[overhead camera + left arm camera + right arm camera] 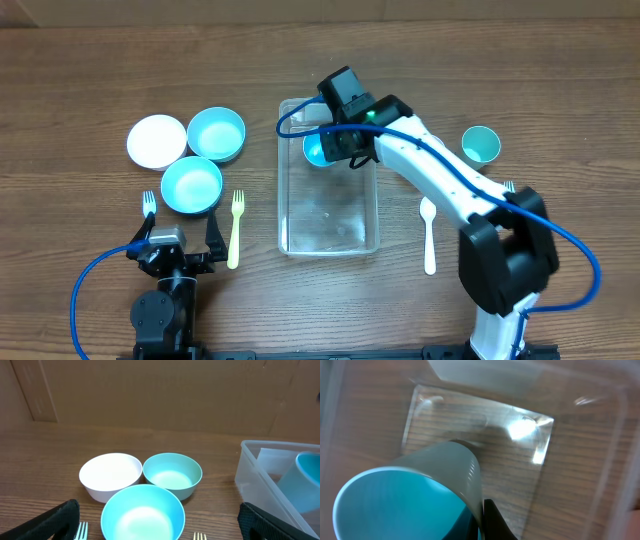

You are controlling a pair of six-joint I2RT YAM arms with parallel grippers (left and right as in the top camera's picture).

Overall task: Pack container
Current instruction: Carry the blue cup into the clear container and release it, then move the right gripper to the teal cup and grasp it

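Hanging over the 12 o'clock end of the clear plastic container (330, 215), the right gripper (335, 148) has its fingers clamped on the rim of a tilted teal cup (410, 495), which sits inside the tub's walls; whether it touches the floor I cannot tell. The container lies at the centre of the wooden table (80, 80), long side running 12 to 6 o'clock. At its 8 o'clock the left gripper (176, 240) rests with fingers (45, 525) spread wide apart, holding nothing. Toward 10 o'clock cluster a white bowl (157, 140), a far teal bowl (216, 134) and a near teal bowl (191, 185), with a yellow-green fork (236, 228) beside them. A second teal cup (481, 145) stands at 2 o'clock, a white spoon (429, 235) at 4 o'clock.
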